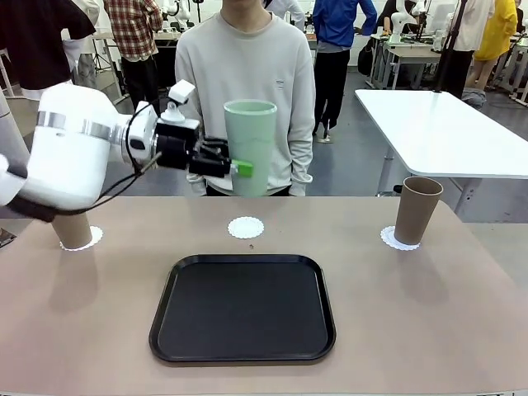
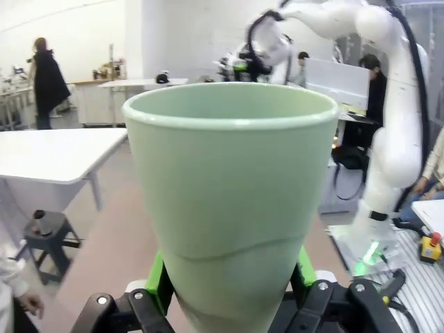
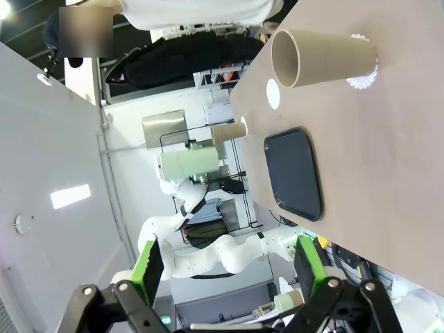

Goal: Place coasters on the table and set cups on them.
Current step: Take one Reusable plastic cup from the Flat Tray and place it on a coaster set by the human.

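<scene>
Status: three coasters are down on the table (image 1: 462, 330). The one at 9 o'clock from the black tray (image 1: 242, 307) carries a tan cup (image 1: 74, 230); the one at 3 o'clock carries the second tan cup (image 1: 417, 210). The middle coaster (image 1: 246, 228), at 12 o'clock just beyond the tray's far edge, is bare. I judge two of three placements done; what is left is setting the mint green cup (image 1: 250, 147) on that middle coaster.

My left gripper (image 1: 233, 167) is clamped on the green cup low on its wall, cup upright, mouth up, held well above the table and short of the middle coaster, toward its 6 o'clock. In my left wrist view the green pads (image 2: 158, 288) press both sides of the cup's narrow lower part.

My right gripper (image 3: 229, 267) has its jaws spread wide with nothing between them; it hangs clear of the table, looking toward the tan cup on its doily.

Next, as I judge: move toward 12 o'clock, centre over the doily, lower straight down, release.
</scene>
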